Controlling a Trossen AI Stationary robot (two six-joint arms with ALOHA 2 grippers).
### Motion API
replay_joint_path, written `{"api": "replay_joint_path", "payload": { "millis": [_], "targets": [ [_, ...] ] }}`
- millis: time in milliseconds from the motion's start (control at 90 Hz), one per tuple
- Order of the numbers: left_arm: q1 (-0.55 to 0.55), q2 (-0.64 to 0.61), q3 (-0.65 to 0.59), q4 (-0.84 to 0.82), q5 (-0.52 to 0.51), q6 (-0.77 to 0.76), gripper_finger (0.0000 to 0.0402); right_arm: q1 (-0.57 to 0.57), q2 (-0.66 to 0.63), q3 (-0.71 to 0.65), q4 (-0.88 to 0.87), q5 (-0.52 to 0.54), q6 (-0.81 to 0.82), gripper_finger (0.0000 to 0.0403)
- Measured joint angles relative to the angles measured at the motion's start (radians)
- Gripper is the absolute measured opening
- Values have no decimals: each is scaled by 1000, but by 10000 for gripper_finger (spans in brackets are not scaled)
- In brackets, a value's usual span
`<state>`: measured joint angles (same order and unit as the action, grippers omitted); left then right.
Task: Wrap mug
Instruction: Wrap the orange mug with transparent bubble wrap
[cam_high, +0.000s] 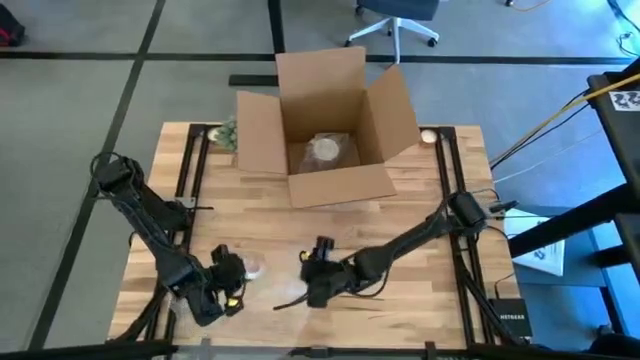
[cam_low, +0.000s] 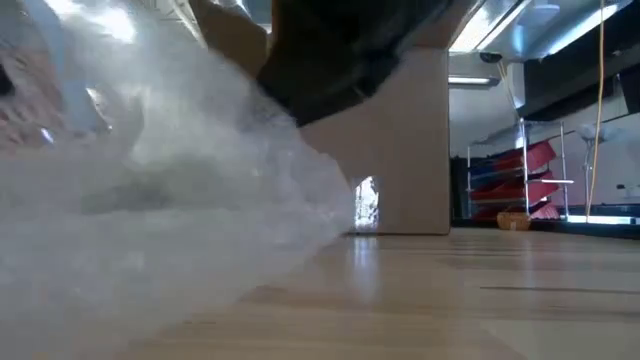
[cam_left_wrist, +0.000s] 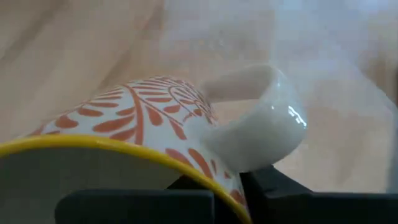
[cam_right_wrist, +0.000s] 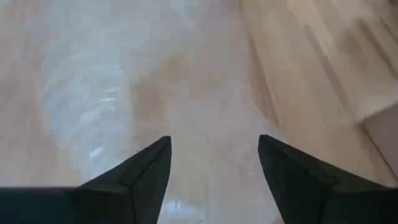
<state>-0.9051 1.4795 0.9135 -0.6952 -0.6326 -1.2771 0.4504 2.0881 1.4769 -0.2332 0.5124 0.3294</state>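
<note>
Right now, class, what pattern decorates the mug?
Orange leaf fronds on white, with a yellow rim; the mug shows best in the left wrist view.

Box (cam_high: 330, 130) at the table's (cam_high: 420, 230) far middle, flaps spread, with a wrapped bundle (cam_high: 325, 150) inside. Near the front edge, left gripper (cam_high: 228, 290) at the left with the mug (cam_left_wrist: 155, 124) lying on its side in it; right gripper (cam_high: 318, 285) just right of it, over the bubble wrap (cam_right_wrist: 112, 93) bunched up between the two. Beyond the table, behind the box, a chair (cam_high: 395, 20).
</note>
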Motion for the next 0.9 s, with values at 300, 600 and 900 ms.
{"api": "replay_joint_path", "payload": {
  "millis": [300, 600, 900],
  "targets": [
    [42, 4, -84, 110, 46, 46, 2, -42, -127, 29, -344, -40, 71, 227],
    [41, 3, -91, 113, 39, 45, 2, -29, -200, -74, -652, -165, 244, 227],
    [39, 3, -91, 115, 41, 60, 2, 79, -215, -391, -225, -210, 260, 227]
  ]
}}
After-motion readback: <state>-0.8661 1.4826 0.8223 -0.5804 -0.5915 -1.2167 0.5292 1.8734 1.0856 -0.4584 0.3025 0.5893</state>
